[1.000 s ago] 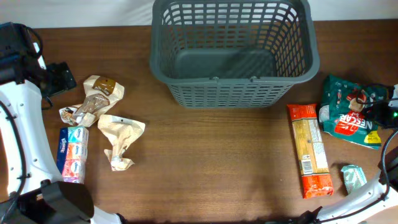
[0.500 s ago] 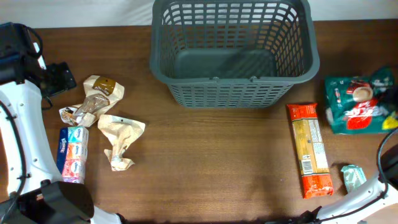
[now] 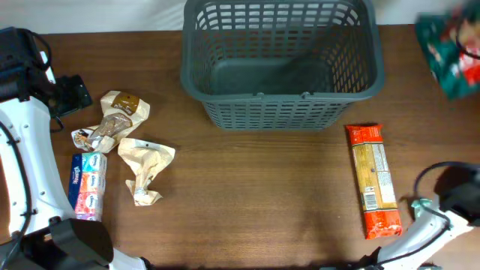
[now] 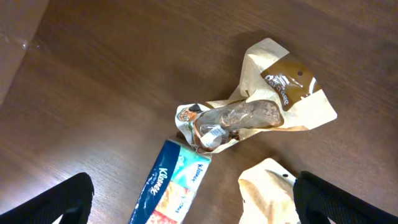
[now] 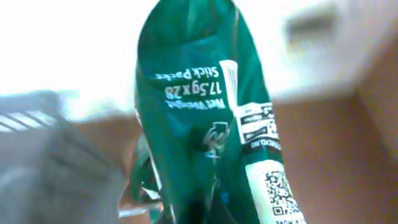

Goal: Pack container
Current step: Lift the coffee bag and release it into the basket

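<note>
We see the large dark grey slotted plastic basket (image 3: 281, 112) standing at the far middle of the brown wooden table (image 3: 255, 202). To its right, a green foil packet with white print (image 3: 448, 54) shows blurred and aloft, beside the basket's right rim. It fills the right wrist view, gripped by the right tool, whose fingers are hidden. The left tool (image 4: 194, 186) gapes wide above a crumpled beige paper packet (image 4: 261, 115) and a blue tissue pack (image 4: 171, 193). 1 long orange packet (image 3: 373, 180) lies flat right of centre.

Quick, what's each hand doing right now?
Left hand: open, empty.
Right hand: closed on the green packet, up in the air.
</note>
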Controlling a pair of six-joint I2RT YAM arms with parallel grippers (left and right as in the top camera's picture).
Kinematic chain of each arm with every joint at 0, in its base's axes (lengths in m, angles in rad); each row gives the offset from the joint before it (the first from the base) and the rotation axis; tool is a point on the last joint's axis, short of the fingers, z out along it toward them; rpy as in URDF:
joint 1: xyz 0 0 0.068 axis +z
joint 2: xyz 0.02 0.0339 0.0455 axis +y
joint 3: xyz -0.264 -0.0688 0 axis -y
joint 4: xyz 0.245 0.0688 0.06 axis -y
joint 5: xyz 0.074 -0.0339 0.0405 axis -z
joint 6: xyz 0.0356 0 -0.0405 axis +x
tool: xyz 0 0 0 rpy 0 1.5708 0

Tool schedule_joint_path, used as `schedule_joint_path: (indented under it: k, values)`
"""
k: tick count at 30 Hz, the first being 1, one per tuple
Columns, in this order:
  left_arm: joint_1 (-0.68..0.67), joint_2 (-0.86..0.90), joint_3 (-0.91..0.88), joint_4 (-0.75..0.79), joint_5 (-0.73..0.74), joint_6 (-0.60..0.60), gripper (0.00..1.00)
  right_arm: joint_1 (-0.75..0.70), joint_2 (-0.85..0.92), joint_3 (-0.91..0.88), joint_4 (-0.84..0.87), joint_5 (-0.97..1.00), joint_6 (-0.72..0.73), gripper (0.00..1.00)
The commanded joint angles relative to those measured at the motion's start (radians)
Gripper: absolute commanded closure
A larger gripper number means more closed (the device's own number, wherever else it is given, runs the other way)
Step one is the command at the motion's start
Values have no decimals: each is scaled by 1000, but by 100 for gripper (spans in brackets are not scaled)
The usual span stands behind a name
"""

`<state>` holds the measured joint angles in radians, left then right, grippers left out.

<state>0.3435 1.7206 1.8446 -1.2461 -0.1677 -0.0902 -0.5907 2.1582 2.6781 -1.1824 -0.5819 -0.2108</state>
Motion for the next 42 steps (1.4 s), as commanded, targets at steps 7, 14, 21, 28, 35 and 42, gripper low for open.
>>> schedule_joint_path:
  k: [7, 14, 21, 28, 35, 42]
  values:
    - [6, -8, 1, -16, 8, 16, 4, 211, -84, 427, 180, -97, 184, 96]
    - [6, -8, 1, -23, 16, 37, 4, 435, -74, 368, 74, -167, 134, 96]
    - [6, -8, 1, -28, 27, 77, 4, 610, -74, 183, -16, -166, -15, 96]
    - [6, -8, 1, -33, 33, 88, 4, 679, -74, 43, -104, -88, -135, 96]
    - [6, -8, 1, -33, 34, 107, 3, 690, -73, -24, -184, 66, -216, 28]
    - [6, -8, 1, -29, 33, 118, 2, 689, -102, 53, -164, 73, -227, 1]
